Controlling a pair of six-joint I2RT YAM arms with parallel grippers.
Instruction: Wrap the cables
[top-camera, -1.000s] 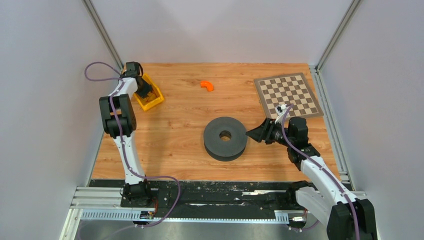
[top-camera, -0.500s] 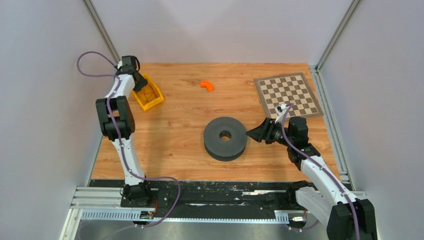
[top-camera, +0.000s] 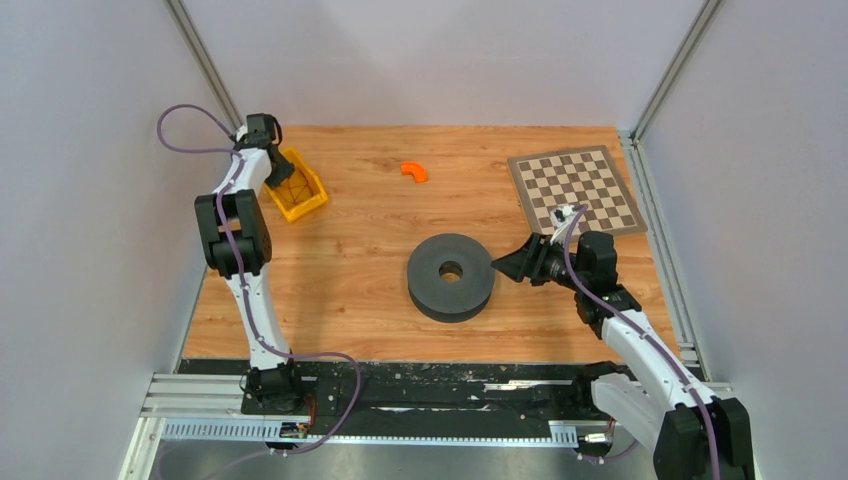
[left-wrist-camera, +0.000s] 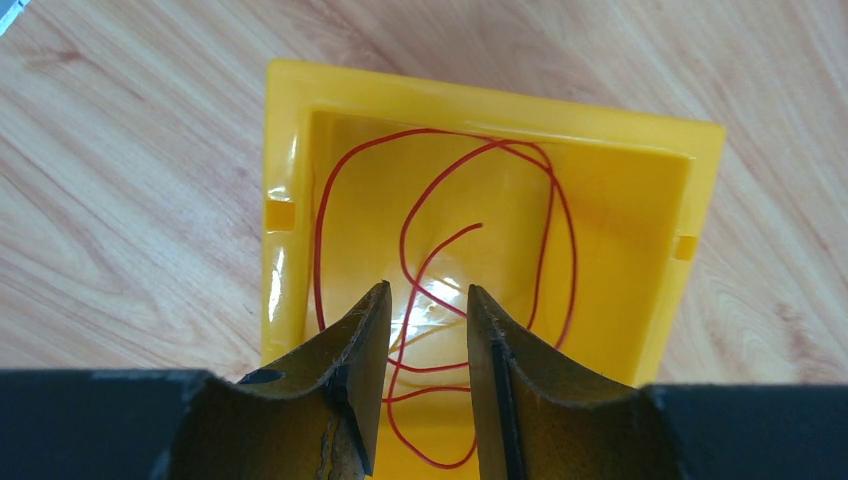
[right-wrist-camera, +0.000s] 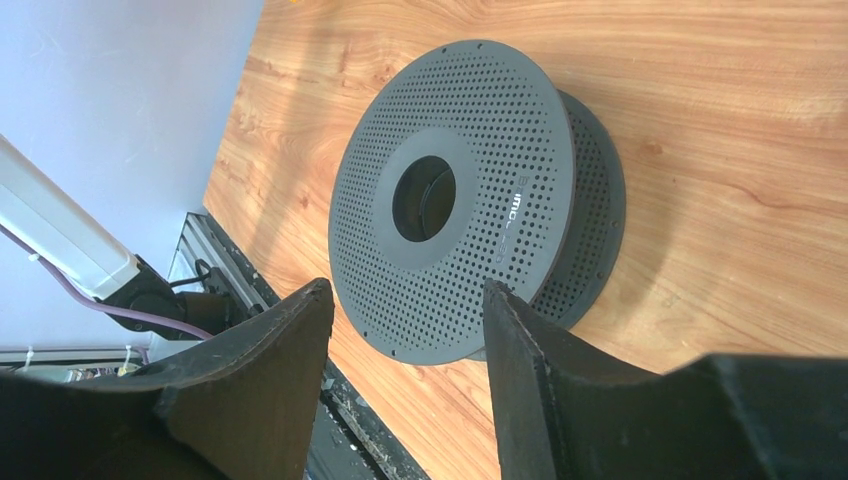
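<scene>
Now, left gripper (left-wrist-camera: 426, 290): hanging parted above the yellow bin (left-wrist-camera: 480, 100), gripping nothing.
Cables (left-wrist-camera: 316, 250): lying looped inside the bin.
Right gripper (right-wrist-camera: 405, 290): standing released, facing the grey spool (right-wrist-camera: 470, 130).

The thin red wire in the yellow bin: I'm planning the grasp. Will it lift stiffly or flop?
Likely floppy: the thin red wire lies in loose, uneven loops in the yellow plastic bin, so it should sag when lifted. Probably very light, being so thin. It may slip through the open left gripper unless pinched fully.
</scene>
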